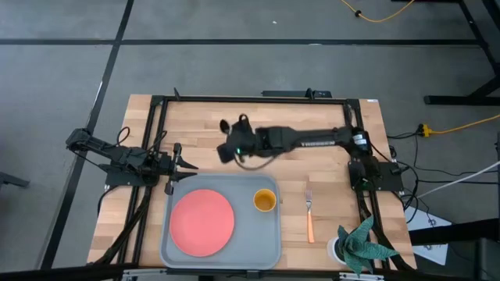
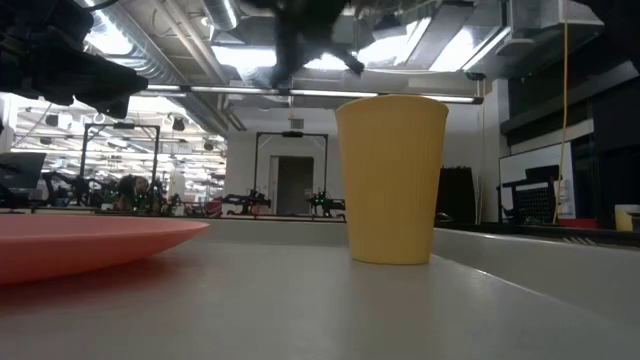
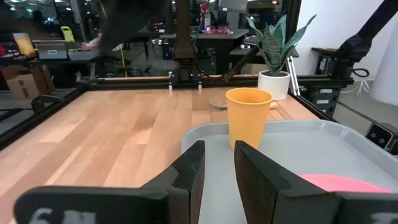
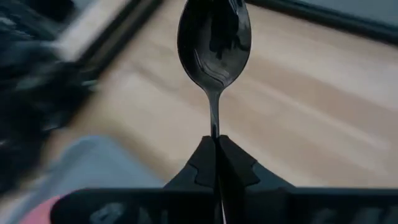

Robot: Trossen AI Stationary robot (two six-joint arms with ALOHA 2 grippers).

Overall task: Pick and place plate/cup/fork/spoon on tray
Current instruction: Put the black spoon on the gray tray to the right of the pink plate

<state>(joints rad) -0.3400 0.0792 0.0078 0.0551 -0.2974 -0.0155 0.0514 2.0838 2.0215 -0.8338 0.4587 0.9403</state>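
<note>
Dark spoon (image 4: 214,43) pinched in right claw (image 4: 217,146); left claw (image 3: 217,163) slightly parted, empty.

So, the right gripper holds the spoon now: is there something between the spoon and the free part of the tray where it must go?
Nothing visible blocks it. The right gripper grips the spoon above the table, just beyond the tray. On the tray, the plate and the cup leave bare floor between them.

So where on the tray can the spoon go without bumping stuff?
The tray is bare in front of the cup, right of the plate. The right gripper holds the spoon beyond the tray's back rim. The left back corner is crowded: the left gripper waits there.
</note>
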